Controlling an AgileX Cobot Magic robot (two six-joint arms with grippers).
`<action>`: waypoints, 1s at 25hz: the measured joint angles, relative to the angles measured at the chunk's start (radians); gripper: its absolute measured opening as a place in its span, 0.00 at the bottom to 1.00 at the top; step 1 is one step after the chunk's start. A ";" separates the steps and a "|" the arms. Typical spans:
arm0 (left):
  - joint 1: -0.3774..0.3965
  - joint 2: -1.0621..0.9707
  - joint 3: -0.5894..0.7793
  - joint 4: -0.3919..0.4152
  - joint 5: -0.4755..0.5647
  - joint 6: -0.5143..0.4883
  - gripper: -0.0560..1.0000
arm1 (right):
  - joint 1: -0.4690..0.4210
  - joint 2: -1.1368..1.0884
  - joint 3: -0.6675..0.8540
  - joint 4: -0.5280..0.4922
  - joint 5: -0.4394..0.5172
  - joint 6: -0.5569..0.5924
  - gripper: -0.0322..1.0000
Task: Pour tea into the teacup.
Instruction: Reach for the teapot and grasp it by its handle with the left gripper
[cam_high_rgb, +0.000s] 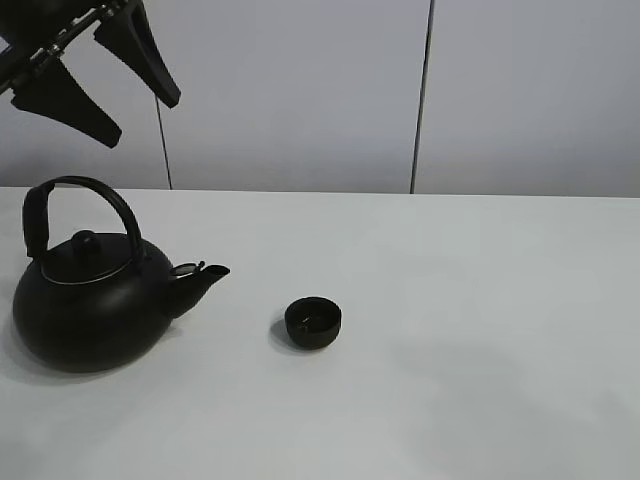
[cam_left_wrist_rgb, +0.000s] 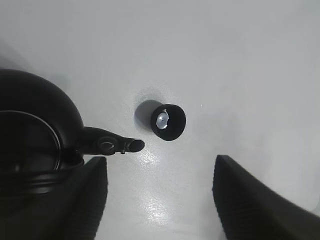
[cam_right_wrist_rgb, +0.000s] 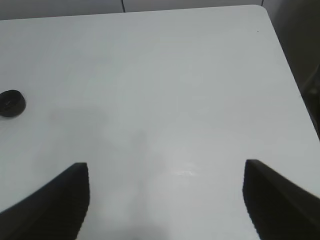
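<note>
The small black teacup (cam_high_rgb: 313, 322) stands upright on the white table (cam_high_rgb: 480, 330), a short way right of the kettle's spout. The big round black kettle (cam_high_rgb: 90, 300) with its arched handle sits at the left, spout pointing right toward the cup. My left gripper (cam_high_rgb: 95, 85) hangs open high above the kettle, nothing between its fingers. From the left wrist camera the teacup (cam_left_wrist_rgb: 169, 121) and the kettle (cam_left_wrist_rgb: 40, 135) lie below the open left gripper (cam_left_wrist_rgb: 160, 200). My right gripper (cam_right_wrist_rgb: 165, 200) is open over bare table, and the teacup (cam_right_wrist_rgb: 11, 103) shows far off at the picture's edge.
A grey panelled wall (cam_high_rgb: 300, 90) rises behind the table. The table's rounded far corner and side edge (cam_right_wrist_rgb: 280, 45) appear in the right wrist view.
</note>
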 joint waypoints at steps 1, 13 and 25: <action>0.000 0.000 0.000 0.000 0.000 0.000 0.48 | 0.000 0.000 0.000 0.000 0.000 0.000 0.59; 0.000 0.000 0.000 0.000 0.000 0.000 0.48 | 0.000 0.000 0.000 0.000 -0.004 0.000 0.59; 0.000 0.000 0.000 0.008 -0.191 0.000 0.48 | 0.000 0.000 0.000 0.000 -0.004 0.000 0.59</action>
